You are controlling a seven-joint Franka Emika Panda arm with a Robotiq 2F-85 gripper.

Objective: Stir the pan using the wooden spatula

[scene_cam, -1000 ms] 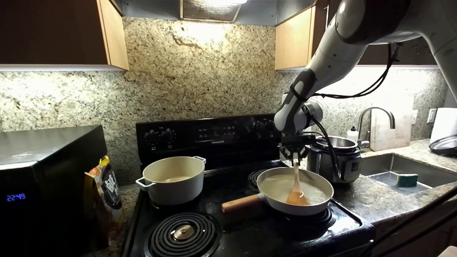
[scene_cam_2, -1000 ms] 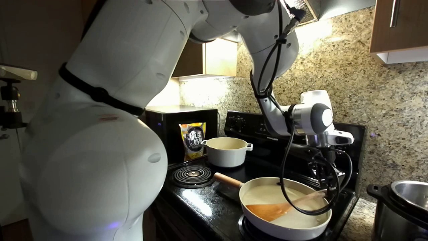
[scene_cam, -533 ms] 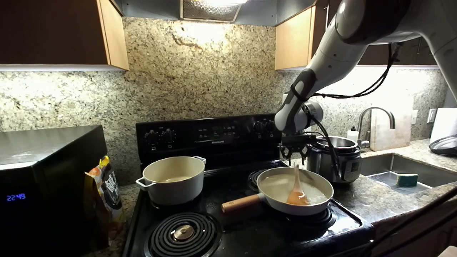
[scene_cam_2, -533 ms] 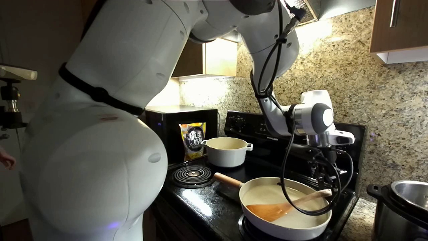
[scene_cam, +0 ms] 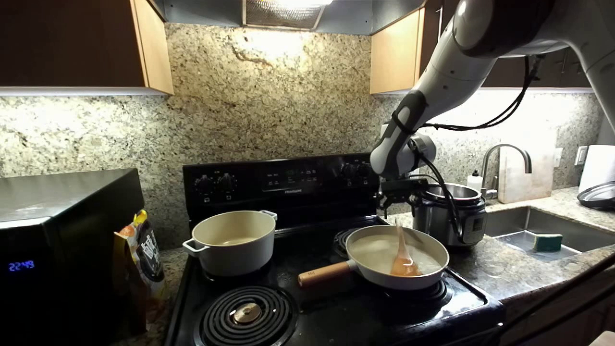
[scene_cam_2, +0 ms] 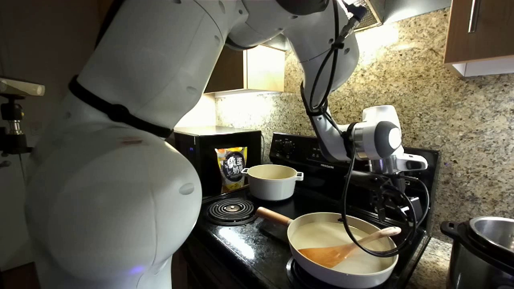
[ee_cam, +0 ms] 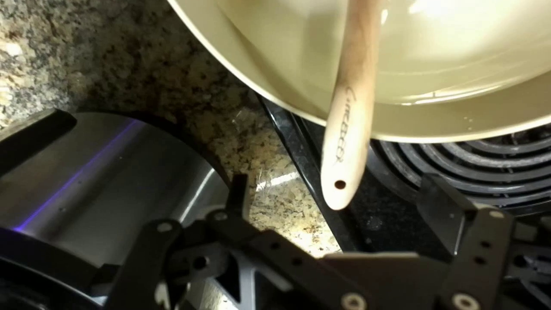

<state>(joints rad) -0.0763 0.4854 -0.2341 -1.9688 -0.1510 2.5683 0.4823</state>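
Observation:
The cream pan [scene_cam: 408, 282] stands on a right-hand stove burner, its wooden handle pointing left in both exterior views, with shallow pale liquid inside. The wooden spatula [scene_cam_2: 327, 255] lies slanted in it: broad blade down in the liquid, handle leaning over the rim. In the wrist view, the handle end of the spatula [ee_cam: 348, 129] reaches past the pan's rim [ee_cam: 430, 138]. My gripper [ee_cam: 339, 189] is wide open, a finger on either side of the handle end in that picture, touching neither. An exterior view has the gripper [scene_cam: 399, 213] just above the handle tip.
A deeper two-handled pot [scene_cam: 240, 259] sits at the stove's back left, near a snack bag [scene_cam: 149, 259]. A steel cooker [scene_cam_2: 478, 257] stands close beside the stove. The arm's black cable [scene_cam_2: 373, 253] loops down in front of the pan.
The gripper was shut on the spatula's handle a second ago; it has let go, spread wide and risen a little. The spatula has shifted slightly. A hand at the picture's edge has gone.

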